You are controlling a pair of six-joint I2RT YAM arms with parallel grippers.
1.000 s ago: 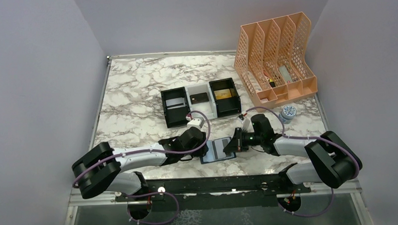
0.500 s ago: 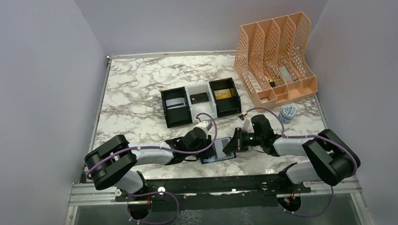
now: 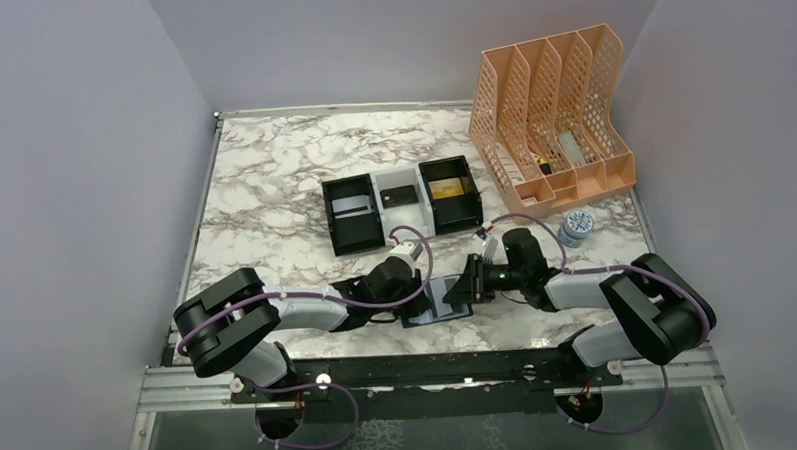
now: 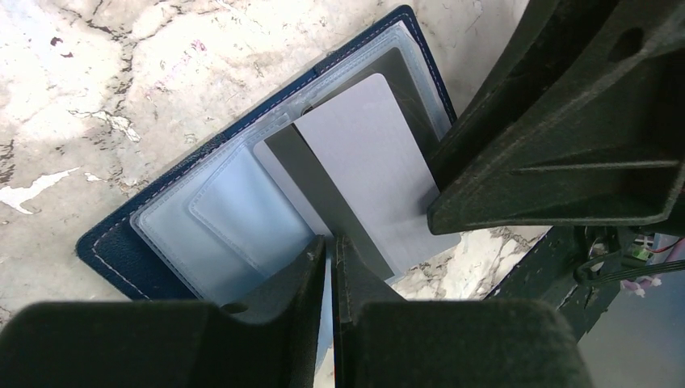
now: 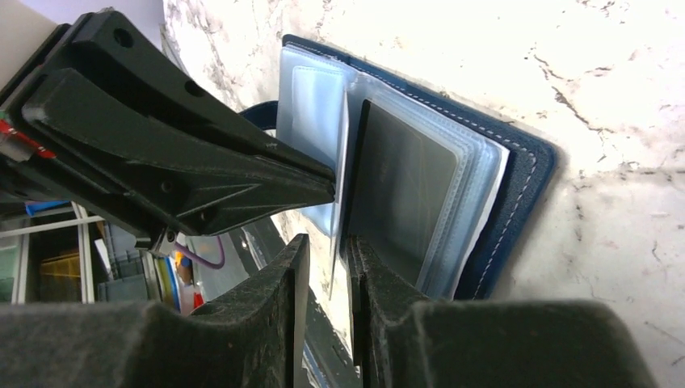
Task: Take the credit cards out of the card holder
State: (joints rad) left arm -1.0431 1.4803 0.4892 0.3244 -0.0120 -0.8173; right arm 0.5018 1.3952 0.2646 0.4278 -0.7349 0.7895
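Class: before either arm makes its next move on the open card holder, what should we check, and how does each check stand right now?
1. The card holder lies open on the table: ok.
2. The pale card sticks out past the holder's edge: ok.
3. The left end effector has a firm pinch on that card: cannot tell.
4. The right end effector has its fingers apart, astride a thin edge: ok.
5. Free compartment in the tray: not ok; the silver card, dark card and gold card fill all three.
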